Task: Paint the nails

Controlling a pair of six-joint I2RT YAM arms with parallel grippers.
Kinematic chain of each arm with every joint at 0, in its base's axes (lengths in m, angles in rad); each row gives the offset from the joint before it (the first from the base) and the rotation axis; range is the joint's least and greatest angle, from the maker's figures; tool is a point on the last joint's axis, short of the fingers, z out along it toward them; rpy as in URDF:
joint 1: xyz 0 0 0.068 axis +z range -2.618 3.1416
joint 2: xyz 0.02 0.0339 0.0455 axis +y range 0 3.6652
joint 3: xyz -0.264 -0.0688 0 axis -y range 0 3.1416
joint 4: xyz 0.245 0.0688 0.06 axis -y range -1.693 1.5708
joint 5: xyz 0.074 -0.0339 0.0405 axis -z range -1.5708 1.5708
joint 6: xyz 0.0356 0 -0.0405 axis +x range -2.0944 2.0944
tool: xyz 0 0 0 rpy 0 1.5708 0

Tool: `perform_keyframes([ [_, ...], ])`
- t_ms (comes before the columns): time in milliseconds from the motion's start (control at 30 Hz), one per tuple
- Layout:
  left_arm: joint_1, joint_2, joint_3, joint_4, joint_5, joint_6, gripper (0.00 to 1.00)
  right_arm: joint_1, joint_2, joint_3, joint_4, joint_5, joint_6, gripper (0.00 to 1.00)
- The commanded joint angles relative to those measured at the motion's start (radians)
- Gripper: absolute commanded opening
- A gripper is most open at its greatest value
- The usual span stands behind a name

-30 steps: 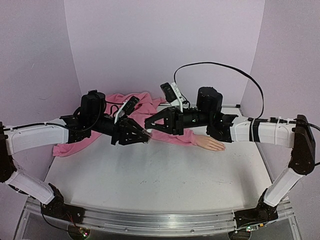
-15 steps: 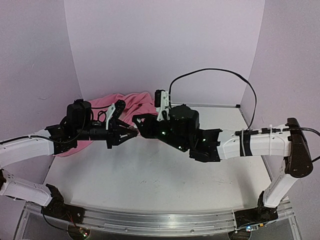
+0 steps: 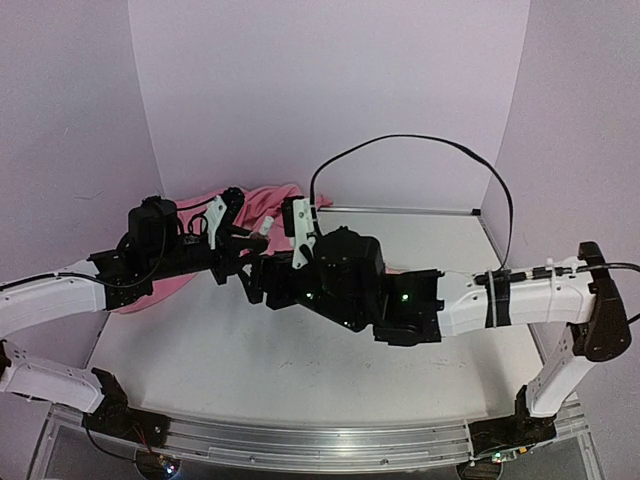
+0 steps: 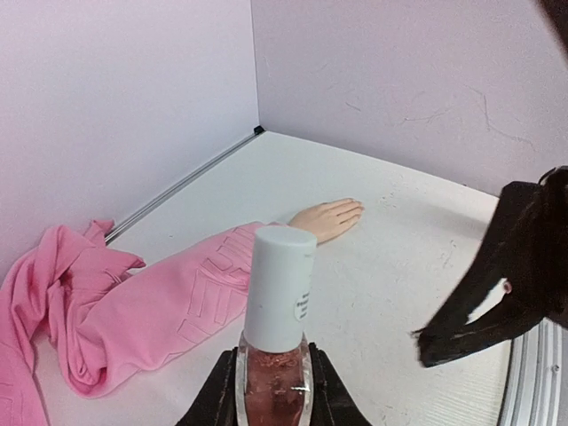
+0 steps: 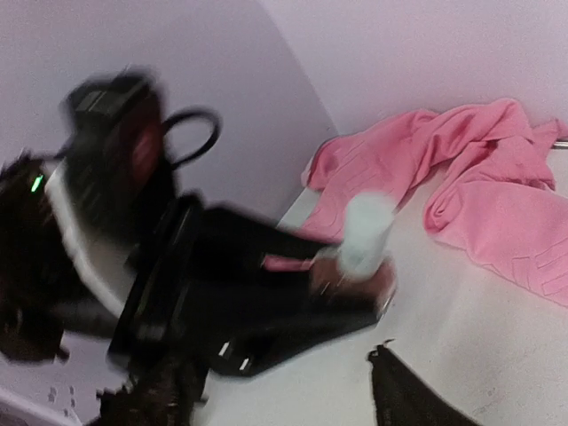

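Observation:
My left gripper (image 4: pixel 273 377) is shut on a small pinkish polish bottle (image 4: pixel 273 382) with a white cap (image 4: pixel 280 288), held upright above the table. The peach mannequin hand (image 4: pixel 328 217) lies flat beyond it, coming out of a pink sleeve (image 4: pixel 191 297); its nails are too small to make out. In the top view the right arm covers the hand. My right gripper (image 5: pixel 257 373) stands open just in front of the bottle (image 5: pixel 364 240), one finger (image 5: pixel 404 395) low on the right. In the top view the left gripper (image 3: pixel 252 262) and right gripper (image 3: pixel 272 290) meet left of centre.
The rest of the pink garment (image 3: pixel 265 205) is heaped against the back-left wall. A black cable (image 3: pixel 420 140) arcs above the right arm. Purple walls close in the white table (image 3: pixel 300 380) on three sides.
The right arm has shifted a little left beside the left gripper and its jaws have opened. It now covers the mannequin hand in the top view. The left gripper still holds the bottle.

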Motion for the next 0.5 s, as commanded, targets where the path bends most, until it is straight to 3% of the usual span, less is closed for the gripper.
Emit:
perform_keyframes([
  [0, 0.007, 0.021, 0.048, 0.101, -0.005, -0.034, 0.0, -0.041, -0.207, 0.0, -0.064, -0.191, -0.207, 0.91],
  [33, 0.007, 0.031, 0.055, 0.098, 0.025, -0.038, 0.0, -0.072, -0.241, -0.013, -0.084, -0.239, -0.227, 0.97],
  [100, 0.007, 0.054, 0.072, 0.092, 0.113, -0.047, 0.0, -0.16, -0.299, -0.043, -0.124, -0.348, -0.234, 0.98],
  [267, 0.01, 0.112, 0.121, 0.089, 0.421, -0.098, 0.0, -0.413, -0.345, -0.108, -0.131, -0.87, -0.303, 0.98],
  [467, 0.011, 0.192, 0.192, 0.089, 0.733, -0.183, 0.0, -0.435, -0.302, -0.138, -0.025, -1.25, -0.413, 0.94],
])
